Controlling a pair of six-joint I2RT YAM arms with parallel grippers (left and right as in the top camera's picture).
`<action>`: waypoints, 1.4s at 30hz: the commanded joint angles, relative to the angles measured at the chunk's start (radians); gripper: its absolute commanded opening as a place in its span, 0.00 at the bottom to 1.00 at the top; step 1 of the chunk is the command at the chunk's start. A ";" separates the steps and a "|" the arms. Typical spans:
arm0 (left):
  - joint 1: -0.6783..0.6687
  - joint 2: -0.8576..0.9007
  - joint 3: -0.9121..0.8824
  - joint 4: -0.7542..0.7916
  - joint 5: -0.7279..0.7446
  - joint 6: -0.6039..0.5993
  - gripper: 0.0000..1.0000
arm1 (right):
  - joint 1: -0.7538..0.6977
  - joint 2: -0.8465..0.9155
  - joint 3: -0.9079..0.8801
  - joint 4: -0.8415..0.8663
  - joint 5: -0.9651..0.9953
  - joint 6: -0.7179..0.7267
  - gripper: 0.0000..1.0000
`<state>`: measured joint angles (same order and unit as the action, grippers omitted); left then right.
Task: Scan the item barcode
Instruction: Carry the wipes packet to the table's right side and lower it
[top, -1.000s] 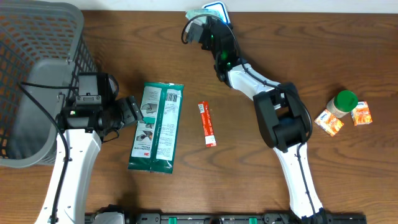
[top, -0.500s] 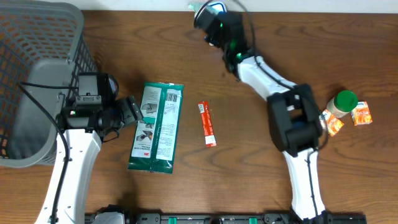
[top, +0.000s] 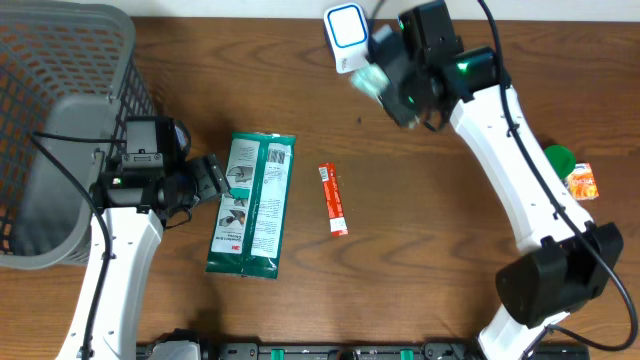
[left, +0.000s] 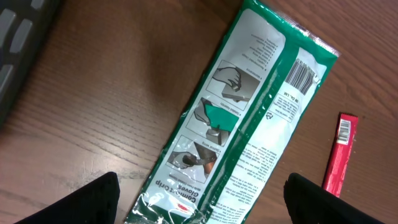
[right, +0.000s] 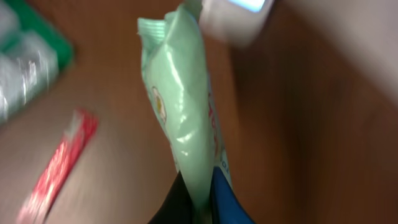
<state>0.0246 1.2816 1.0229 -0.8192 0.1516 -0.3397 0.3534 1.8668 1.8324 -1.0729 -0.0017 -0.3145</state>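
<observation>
My right gripper (right: 194, 202) is pinched on the pale green packet (right: 183, 106) — its long axis runs straight out from the fingers, far end just beside the scanner (top: 345, 25) — my left arm (top: 120, 240) sits well apart.

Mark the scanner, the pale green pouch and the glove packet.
scanner (top: 345, 28): overhead view, white face.
pale green pouch (right: 186, 124): right wrist view, pouch middle.
glove packet (left: 239, 118): left wrist view, printed back.

Overhead looks straight down on the table (top: 400, 270); both close wrist views share the red stick (top: 334, 200) with it
</observation>
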 joint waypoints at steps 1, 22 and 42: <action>0.003 0.003 0.011 -0.003 0.001 0.003 0.85 | -0.042 0.035 -0.059 -0.083 0.003 0.079 0.01; 0.003 0.003 0.011 -0.003 0.001 0.003 0.85 | -0.330 0.036 -0.512 0.098 0.159 0.311 0.01; 0.003 0.003 0.011 -0.003 0.001 0.003 0.85 | -0.354 0.036 -0.544 0.174 0.146 0.309 0.01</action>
<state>0.0246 1.2812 1.0229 -0.8188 0.1516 -0.3397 -0.0025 1.9079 1.2884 -0.8967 0.1390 -0.0174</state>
